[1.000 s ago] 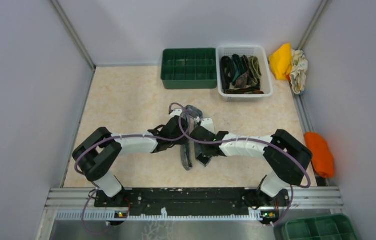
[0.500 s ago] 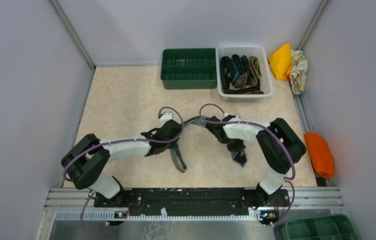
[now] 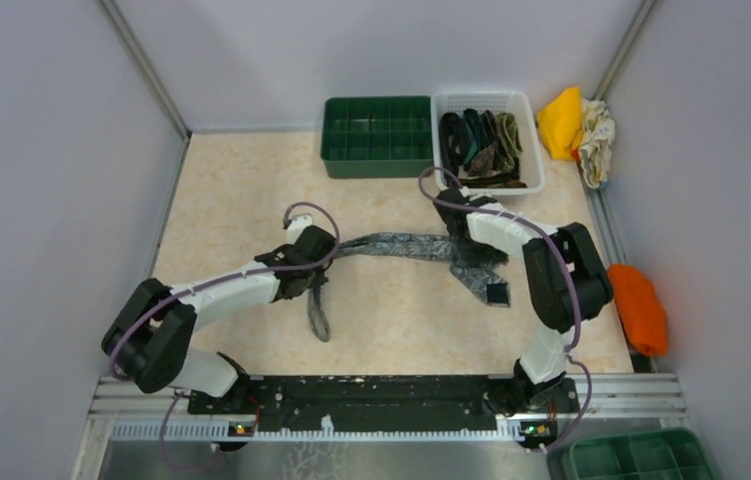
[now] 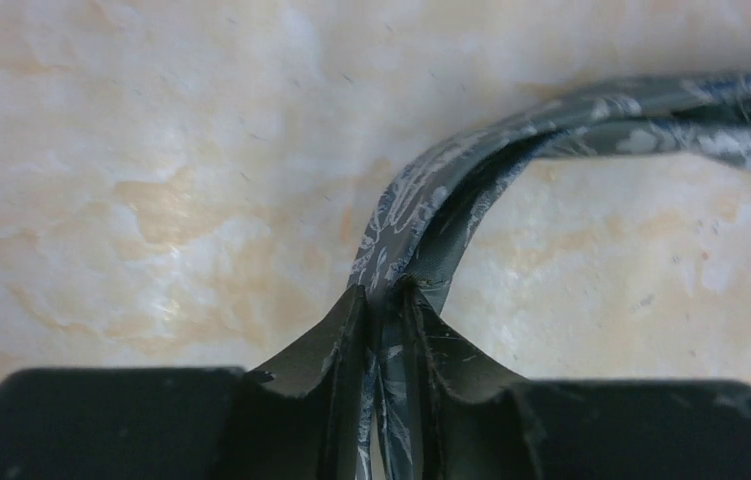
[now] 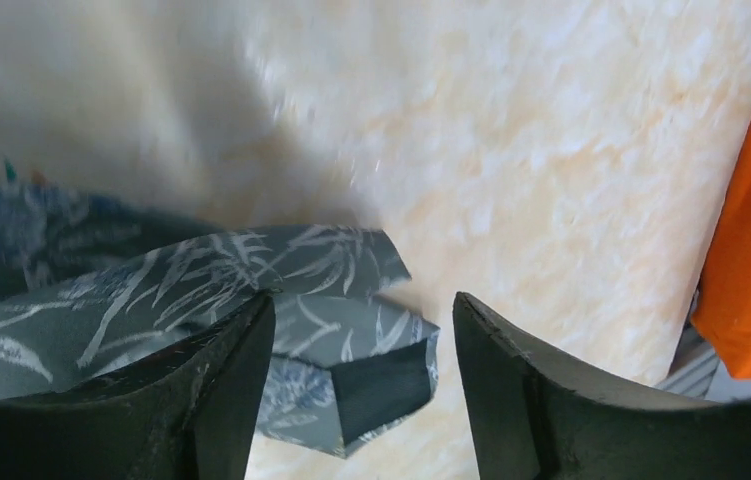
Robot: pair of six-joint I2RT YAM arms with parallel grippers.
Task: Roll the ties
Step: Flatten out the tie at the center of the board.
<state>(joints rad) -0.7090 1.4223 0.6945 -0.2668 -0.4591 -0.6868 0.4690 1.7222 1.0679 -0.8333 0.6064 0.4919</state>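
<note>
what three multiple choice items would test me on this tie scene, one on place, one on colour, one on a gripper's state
1. Relative to the green tray, the white basket stands: A to its left; B to its right; C nearer the arms.
2. The cloth at the table's right edge is: A orange; B blue; C white.
3. The left gripper is: A open; B shut on the grey tie; C shut on nothing.
Key: 1 B, it adjoins the tray's right side; 2 A, plainly orange; 3 B, the tie runs pinched between its fingers.
</note>
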